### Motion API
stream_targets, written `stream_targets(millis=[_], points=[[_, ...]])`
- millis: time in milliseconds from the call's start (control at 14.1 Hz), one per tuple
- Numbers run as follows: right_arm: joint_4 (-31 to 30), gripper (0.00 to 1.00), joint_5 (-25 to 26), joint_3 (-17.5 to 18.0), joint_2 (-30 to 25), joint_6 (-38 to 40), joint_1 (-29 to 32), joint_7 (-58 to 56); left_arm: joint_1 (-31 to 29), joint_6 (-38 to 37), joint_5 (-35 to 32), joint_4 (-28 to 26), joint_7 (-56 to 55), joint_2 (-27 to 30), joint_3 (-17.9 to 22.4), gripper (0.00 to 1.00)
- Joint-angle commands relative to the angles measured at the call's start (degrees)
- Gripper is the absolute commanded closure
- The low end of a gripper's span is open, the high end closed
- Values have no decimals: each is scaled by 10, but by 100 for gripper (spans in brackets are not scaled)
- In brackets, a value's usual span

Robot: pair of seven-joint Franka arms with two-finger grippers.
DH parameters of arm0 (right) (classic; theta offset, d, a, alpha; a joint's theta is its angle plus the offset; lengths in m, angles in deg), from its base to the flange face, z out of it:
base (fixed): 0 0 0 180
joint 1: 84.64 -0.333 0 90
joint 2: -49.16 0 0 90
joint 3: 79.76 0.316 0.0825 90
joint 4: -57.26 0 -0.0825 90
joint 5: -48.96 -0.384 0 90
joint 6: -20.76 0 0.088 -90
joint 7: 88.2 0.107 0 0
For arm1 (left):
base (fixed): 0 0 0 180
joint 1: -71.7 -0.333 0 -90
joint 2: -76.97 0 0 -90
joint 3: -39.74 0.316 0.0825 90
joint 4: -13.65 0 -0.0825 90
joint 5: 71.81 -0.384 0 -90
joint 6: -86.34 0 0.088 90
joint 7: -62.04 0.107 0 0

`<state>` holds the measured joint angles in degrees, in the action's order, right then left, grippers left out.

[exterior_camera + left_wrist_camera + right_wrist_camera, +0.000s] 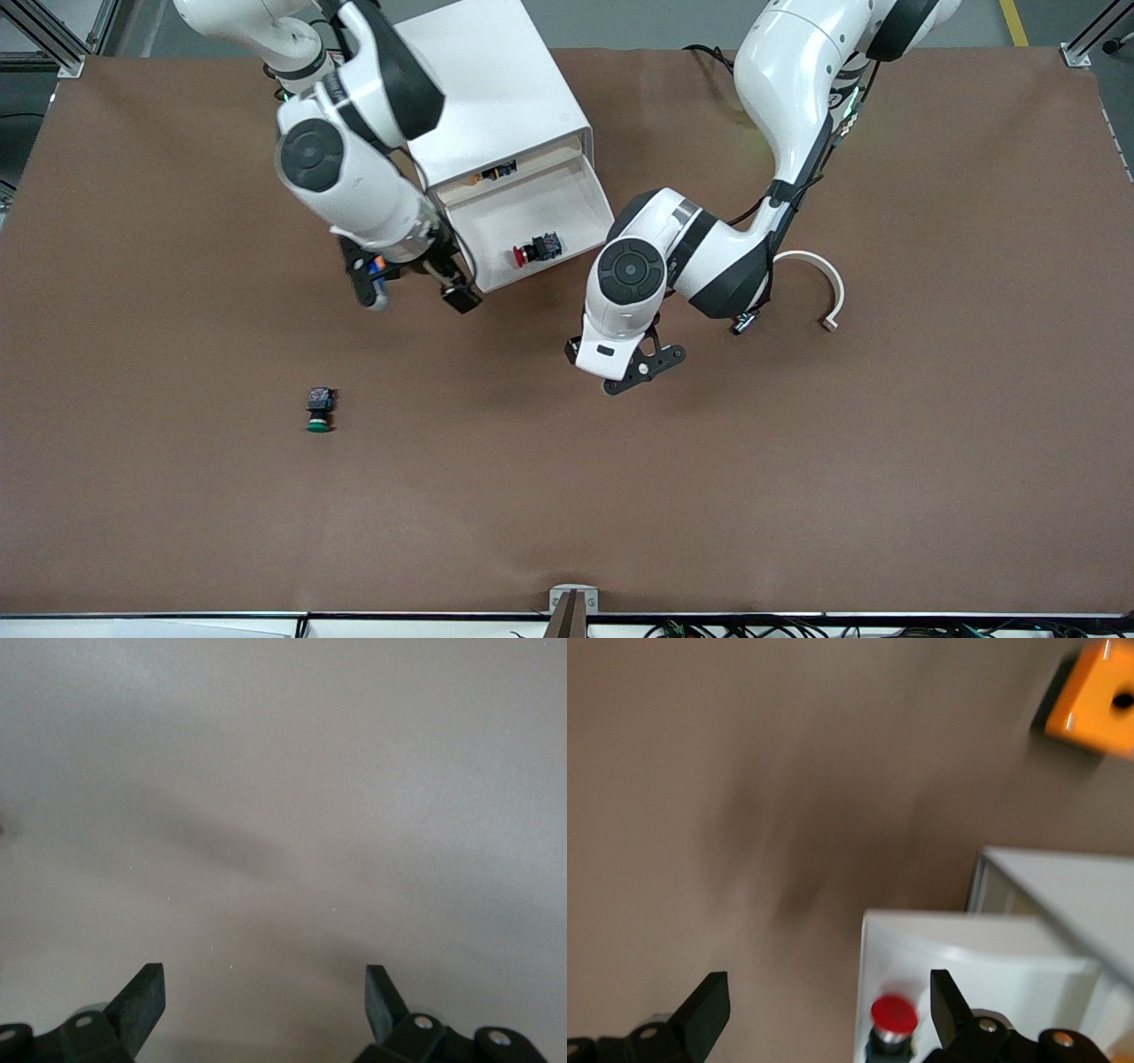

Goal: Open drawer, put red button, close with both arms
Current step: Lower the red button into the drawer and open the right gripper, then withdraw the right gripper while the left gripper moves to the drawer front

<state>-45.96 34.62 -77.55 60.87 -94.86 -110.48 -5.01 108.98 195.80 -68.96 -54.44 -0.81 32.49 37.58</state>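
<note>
Brown desk [797,496] carries a white cabinet [496,97] at the robots' edge, its drawer [523,217] pulled out. The left gripper [644,366] hovers over mid-desk, jaws wide, empty. The right gripper [416,292] hangs beside the drawer's front corner, jaws spread, empty. The red button [536,250] lies in the drawer.

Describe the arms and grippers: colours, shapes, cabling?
Both arms are glossy white rounded shells with black joint sections and round dark-grey joint caps. Left gripper and right gripper are black with two wedge-shaped fingers. Black cables run along the left arm's upper link.
</note>
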Motion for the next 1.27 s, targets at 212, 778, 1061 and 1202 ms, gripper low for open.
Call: stream_targets(millis=[212,778,1061,1202], points=[[50,0,44,8,-8,101,136,-287,49,11,-3,-28,-30,10,0,1],[59,0,112,5,-48,127,302,-779,65,6,5,-30,-122,2,-70,1],[59,0,114,4,-75,126,348,-929,84,5,70,-60,-141,1,-77,1],[59,0,129,5,-98,131,347,-933,85,5,93,-69,-141,1,-78,1]])
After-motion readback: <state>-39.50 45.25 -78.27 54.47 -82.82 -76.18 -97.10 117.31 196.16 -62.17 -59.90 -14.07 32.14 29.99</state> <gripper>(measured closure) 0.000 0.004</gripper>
